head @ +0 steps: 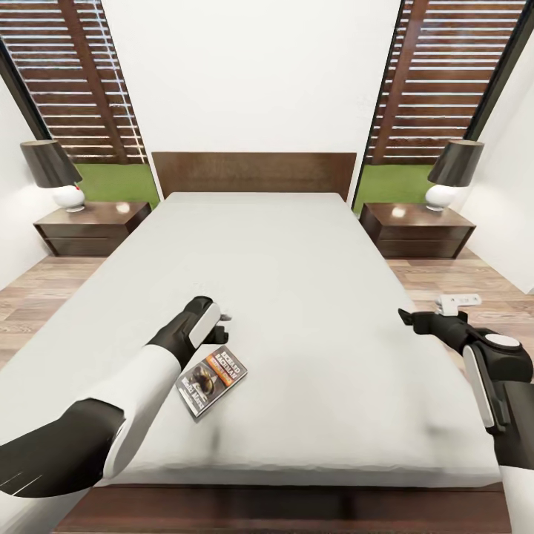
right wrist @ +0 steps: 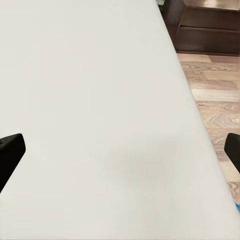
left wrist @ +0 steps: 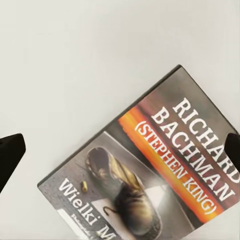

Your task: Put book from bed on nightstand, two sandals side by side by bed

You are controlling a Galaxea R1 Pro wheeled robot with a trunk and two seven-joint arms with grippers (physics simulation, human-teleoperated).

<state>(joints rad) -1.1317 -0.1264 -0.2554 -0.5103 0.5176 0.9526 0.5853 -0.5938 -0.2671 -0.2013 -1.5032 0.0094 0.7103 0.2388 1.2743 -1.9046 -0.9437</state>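
Above the one book (left wrist: 150, 175) on the bed (head: 297, 297), the left gripper (left wrist: 120, 150) hangs spread wide, holding nothing. The right gripper (right wrist: 120, 150) is also spread and empty; two nightstands (head: 93, 226) stand by the headboard.

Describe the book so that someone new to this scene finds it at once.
Start at the big grey bed filling the room's middle. Near its foot end, just beside the left gripper, lies the book, flat and askew. It is the sole item on the mattress, dark-covered with an orange band.
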